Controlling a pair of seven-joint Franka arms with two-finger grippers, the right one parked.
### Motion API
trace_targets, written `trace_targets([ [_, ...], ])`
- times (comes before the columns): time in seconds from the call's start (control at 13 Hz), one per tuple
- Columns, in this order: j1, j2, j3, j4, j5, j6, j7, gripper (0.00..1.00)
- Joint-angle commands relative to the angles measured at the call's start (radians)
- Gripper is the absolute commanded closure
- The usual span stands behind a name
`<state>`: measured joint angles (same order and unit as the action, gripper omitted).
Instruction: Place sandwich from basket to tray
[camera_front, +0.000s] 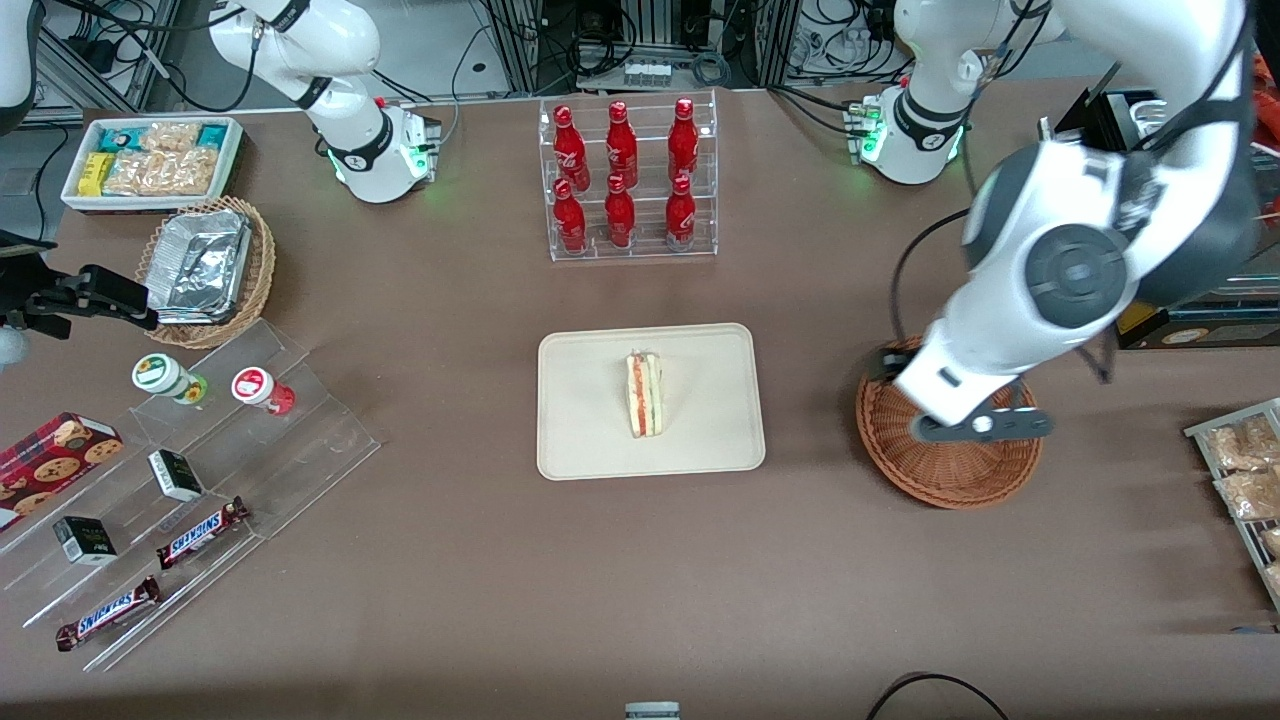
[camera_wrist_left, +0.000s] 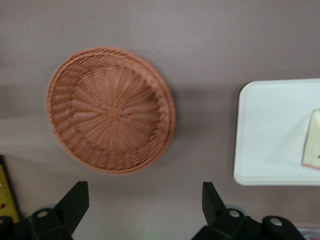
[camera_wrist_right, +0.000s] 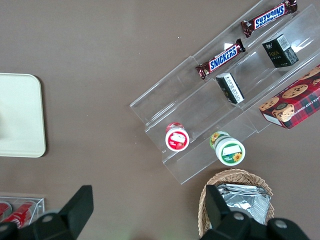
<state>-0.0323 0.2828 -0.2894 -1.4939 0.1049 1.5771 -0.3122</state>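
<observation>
Sandwich (camera_front: 645, 394) on tray (camera_front: 590, 440), hand (camera_wrist_left: 145, 200) wide above empty basket (camera_wrist_left: 110, 110), bottle rack (camera_front: 628, 180) nearby

The sandwich (camera_front: 645, 393) is pale bread with red-orange and green stripes on its cut side, lying on a plain cream tray (camera_front: 590, 440). The basket (camera_wrist_left: 110, 109) is reddish-brown wicker woven in rings around a spoked centre. The gripper (camera_wrist_left: 145, 202), above the brown table (camera_front: 480, 590), has black fingers (camera_wrist_left: 75, 200).
</observation>
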Motion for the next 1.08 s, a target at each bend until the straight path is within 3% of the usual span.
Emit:
trace_targets([
  [0.0, 0.000, -0.109, 0.081, -0.071, -0.040, -0.069, 0.126, 0.00],
  [0.38, -0.011, -0.194, 0.223, -0.062, -0.102, -0.199, 0.228, 0.00],
  [0.69, -0.011, -0.264, 0.256, -0.062, -0.100, -0.322, 0.228, 0.00],
  [1.0, -0.009, -0.298, 0.257, -0.074, -0.096, -0.339, 0.229, 0.00],
])
